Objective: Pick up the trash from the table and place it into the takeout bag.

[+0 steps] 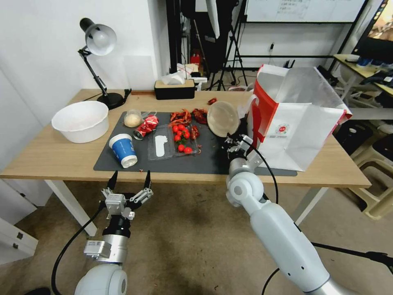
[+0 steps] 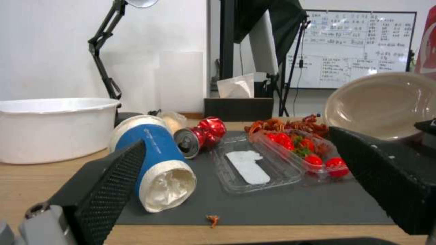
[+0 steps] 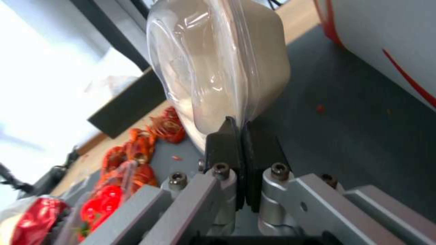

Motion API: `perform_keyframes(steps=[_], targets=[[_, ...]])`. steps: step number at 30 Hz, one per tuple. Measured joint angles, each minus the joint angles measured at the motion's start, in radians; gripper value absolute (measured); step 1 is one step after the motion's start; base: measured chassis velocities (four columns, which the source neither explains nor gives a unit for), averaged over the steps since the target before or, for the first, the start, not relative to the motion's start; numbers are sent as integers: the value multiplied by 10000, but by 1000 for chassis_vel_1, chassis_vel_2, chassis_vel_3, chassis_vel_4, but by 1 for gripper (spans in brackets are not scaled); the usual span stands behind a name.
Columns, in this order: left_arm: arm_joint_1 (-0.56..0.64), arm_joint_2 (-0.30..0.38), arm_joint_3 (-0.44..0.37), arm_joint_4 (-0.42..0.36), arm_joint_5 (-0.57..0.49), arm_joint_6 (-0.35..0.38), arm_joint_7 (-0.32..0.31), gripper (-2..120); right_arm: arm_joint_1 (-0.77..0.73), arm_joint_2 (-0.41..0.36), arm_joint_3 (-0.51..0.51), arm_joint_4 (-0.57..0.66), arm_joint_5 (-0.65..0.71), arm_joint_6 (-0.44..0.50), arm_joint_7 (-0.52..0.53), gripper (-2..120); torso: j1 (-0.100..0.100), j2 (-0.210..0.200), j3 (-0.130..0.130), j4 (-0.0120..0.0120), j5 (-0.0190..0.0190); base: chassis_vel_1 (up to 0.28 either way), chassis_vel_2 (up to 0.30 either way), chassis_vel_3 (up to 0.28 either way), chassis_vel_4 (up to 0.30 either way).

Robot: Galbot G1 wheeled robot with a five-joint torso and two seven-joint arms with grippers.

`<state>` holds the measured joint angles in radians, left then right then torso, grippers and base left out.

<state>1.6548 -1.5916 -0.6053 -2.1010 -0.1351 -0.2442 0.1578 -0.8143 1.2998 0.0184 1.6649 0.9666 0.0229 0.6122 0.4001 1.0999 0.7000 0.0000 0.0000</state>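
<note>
**Right wrist view: bowl rim pinched beside the bag**

Right pincer (image 3: 243, 143) is pressed onto the rim of the beige shallow bowl (image 3: 218, 64), tilted on edge over the dark mat (image 1: 213, 157), just beside the takeout bag (image 1: 303, 119). Left pincer (image 1: 129, 177) hangs spread before the desk (image 1: 49, 159), near the tipped blue paper cup (image 1: 123, 150).

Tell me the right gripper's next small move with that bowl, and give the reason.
Probably lift the beige shallow bowl higher and carry it toward the takeout bag. The right gripper is shut on the bowl's rim, holding it tilted on edge above the dark mat, beside the bag but well below its open top. The left gripper waits open at the table's near edge.
</note>
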Motion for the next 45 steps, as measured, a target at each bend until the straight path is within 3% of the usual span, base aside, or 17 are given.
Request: perform_keyframes(steps=[9,11,18,21,25,28,35,38,41,45], targets=[[-48,-15,49,69,23,-25,0,100,-124,-214,6,233,-93,151,-380,0,-1,0,0,0,-1,0,0,0,0],[-60,-15,56,72,29,-25,1,100,-301,-472,0,572,-109,379,-1083,0,-1,0,0,-1,0,0,0,0,0],[-55,-39,81,72,47,-25,16,100,-502,-894,-85,1209,-110,456,-2107,0,-1,0,0,-1,0,0,0,0,0],[-36,-54,82,47,64,-25,19,100,-584,-1215,-127,1550,-567,635,-3235,0,-1,0,0,0,0,0,0,0,0],[-30,-81,95,34,93,-25,20,100,-568,-1360,-118,1732,-885,849,-3777,0,-1,1,0,-1,1,0,0,0,0],[-24,-115,141,14,173,-26,24,100,-295,-1659,357,2512,-950,1187,-4538,0,-1,0,0,-1,0,0,0,0,0],[-17,-158,208,2,236,-28,35,100,40,-2089,1452,3253,-946,1122,-4586,0,-1,1,0,-2,1,0,0,0,0],[-15,-163,224,2,266,-34,40,100,196,-2266,1998,3462,-1473,612,-3932,0,-1,0,0,1,-1,0,0,0,0],[5,-166,244,2,286,-54,44,100,228,-2624,2866,3731,-2509,-704,-2676,0,-1,0,1,-1,2,0,0,0,0],[6,-167,244,12,291,-75,47,100,83,-2843,3529,4052,-2601,-1747,-1992,0,-1,0,0,0,1,0,0,0,0]])
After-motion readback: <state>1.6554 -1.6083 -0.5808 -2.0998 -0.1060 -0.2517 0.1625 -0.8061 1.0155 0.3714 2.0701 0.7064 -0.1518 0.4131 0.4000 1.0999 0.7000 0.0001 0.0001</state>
